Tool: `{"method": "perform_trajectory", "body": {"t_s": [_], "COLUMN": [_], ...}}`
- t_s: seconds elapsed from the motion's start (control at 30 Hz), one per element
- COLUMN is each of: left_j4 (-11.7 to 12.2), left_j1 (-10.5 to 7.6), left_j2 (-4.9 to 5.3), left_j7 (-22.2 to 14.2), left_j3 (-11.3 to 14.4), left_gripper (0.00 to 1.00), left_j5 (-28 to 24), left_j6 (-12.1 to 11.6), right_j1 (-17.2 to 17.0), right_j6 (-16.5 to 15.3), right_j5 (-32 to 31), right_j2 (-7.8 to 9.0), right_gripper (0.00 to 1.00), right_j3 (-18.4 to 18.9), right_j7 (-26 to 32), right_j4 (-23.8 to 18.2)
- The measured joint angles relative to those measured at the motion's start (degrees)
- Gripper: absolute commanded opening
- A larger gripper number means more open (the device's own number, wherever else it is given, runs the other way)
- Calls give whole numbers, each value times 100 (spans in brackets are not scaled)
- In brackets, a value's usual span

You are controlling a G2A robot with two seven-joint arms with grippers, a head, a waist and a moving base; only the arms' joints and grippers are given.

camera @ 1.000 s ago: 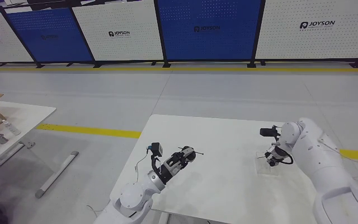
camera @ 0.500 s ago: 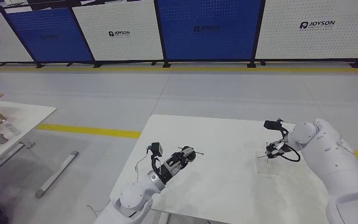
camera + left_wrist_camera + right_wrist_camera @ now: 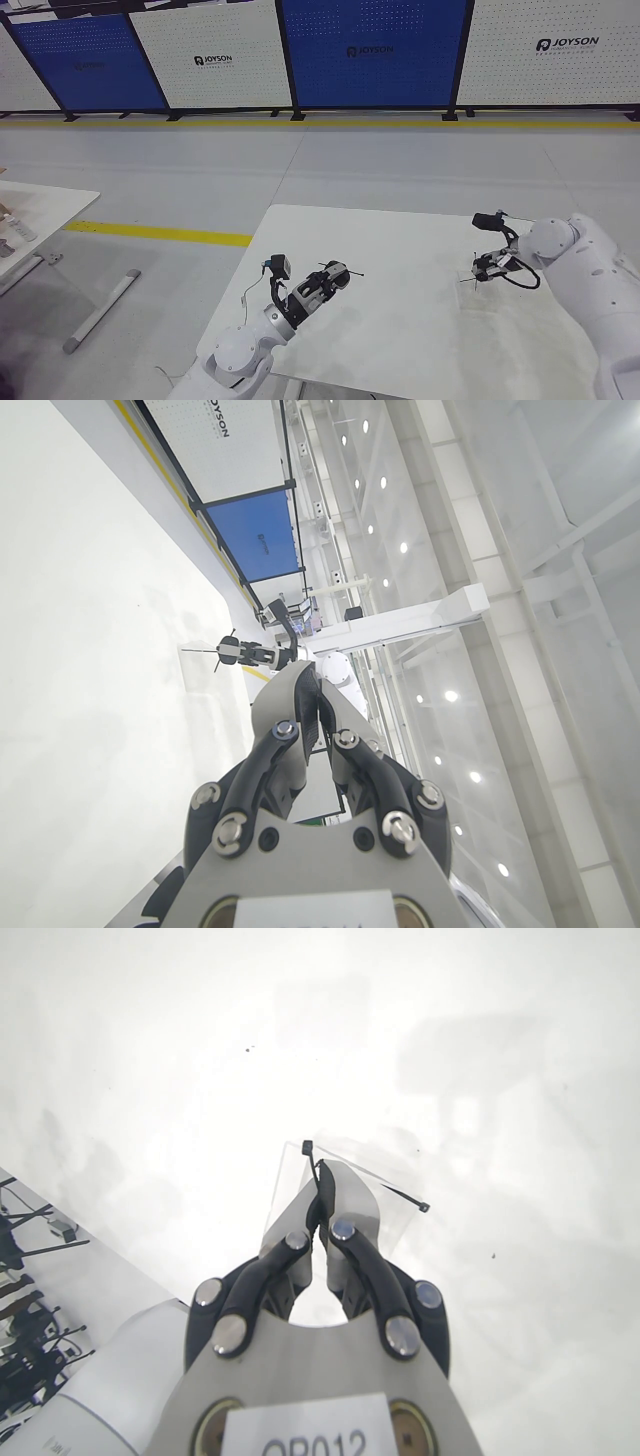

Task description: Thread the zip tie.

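In the right wrist view my right gripper (image 3: 320, 1178) is shut on a thin black zip tie (image 3: 310, 1158), whose square head sticks out past the fingertips. It hovers just over a clear plastic holder (image 3: 287, 1168), where a second black zip tie (image 3: 407, 1198) lies. The top view places this gripper (image 3: 481, 269) at the table's right side. My left gripper (image 3: 338, 273) hangs over the table's near-left part, shut, with a thin black strip (image 3: 355, 272) crossing its tip. Its pads (image 3: 307, 705) press together in the left wrist view, where the right gripper (image 3: 226, 650) shows far off.
The white table (image 3: 400, 250) is bare between the two arms. The clear holder (image 3: 482, 298) sits near the right arm. Grey floor with a yellow line (image 3: 160, 234) lies beyond the table's left edge, and blue and white panels (image 3: 370, 50) stand behind.
The right arm swung its elbow outward and the right gripper rose slightly above the clear holder with the zip tie. The left arm stayed still.
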Motion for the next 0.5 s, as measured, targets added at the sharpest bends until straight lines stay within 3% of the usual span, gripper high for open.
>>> {"method": "perform_trajectory", "body": {"t_s": [0.1, 0.27, 0.37, 0.5], "left_j4": [0, 0, 0, 0], "left_j1": [0, 0, 0, 0], "left_j2": [0, 0, 0, 0], "left_j7": [0, 0, 0, 0], "left_j3": [0, 0, 0, 0], "left_gripper": [0, 0, 0, 0], "left_j5": [0, 0, 0, 0], "left_j6": [0, 0, 0, 0], "right_j1": [-125, -258, -488, -1146], "right_j6": [144, -11, -2, -2], "right_j5": [-41, 285, 433, 693], "right_j2": [29, 245, 472, 923], "right_gripper": [0, 0, 0, 0], "right_j3": [32, 345, 601, 1212], "right_j7": [-339, -557, -705, -875], "right_j4": [-116, -421, -920, -2088]}}
